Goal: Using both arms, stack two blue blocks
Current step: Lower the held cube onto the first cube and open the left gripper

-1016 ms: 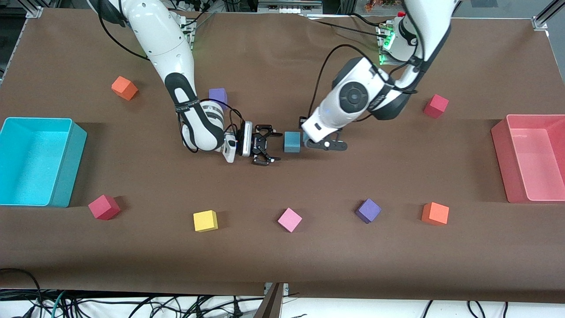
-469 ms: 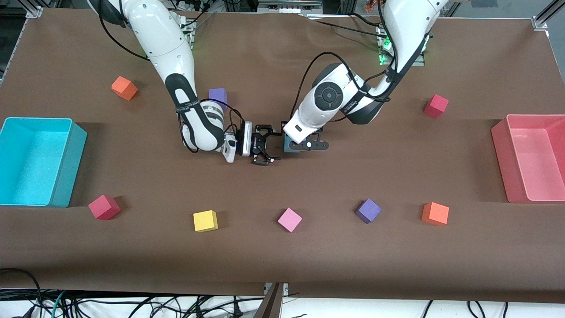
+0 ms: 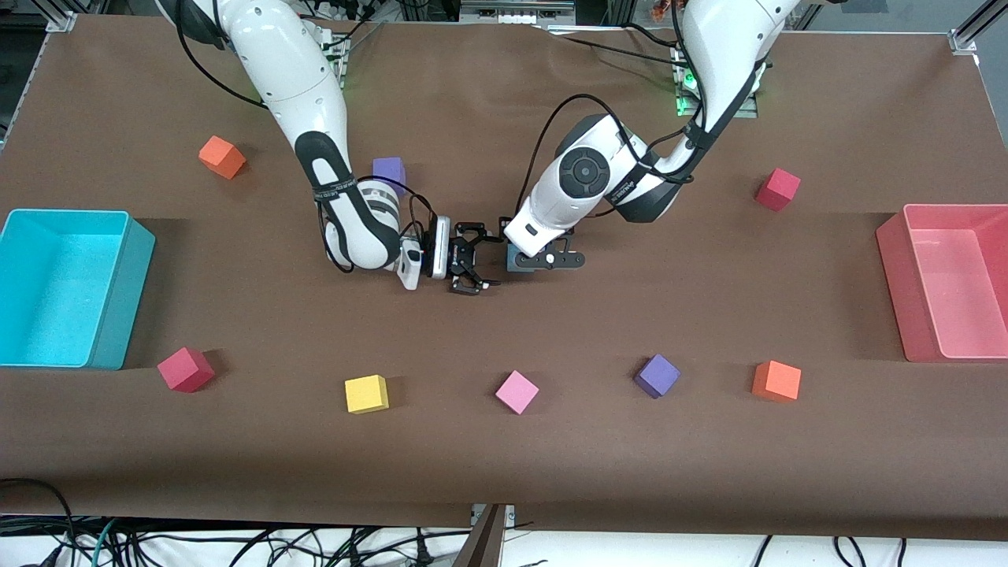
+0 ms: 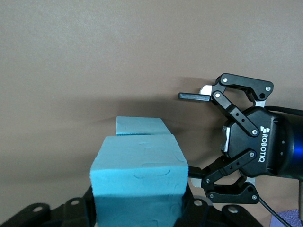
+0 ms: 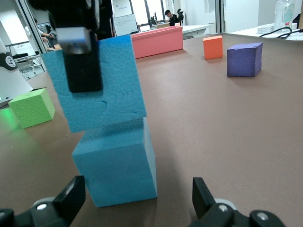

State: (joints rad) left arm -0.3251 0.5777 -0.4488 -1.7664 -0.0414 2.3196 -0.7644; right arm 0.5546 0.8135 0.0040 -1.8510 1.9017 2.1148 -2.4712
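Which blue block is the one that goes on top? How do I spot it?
Look at the middle of the brown table, where the two grippers meet. The top blue block sits on the bottom blue block, with the left gripper around it. It's the only cube sitting on another cube; every other cube lies alone on the table.

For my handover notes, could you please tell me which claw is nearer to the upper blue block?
Left. The left claw is on the upper blue block; the right claw waits open beside the stack.
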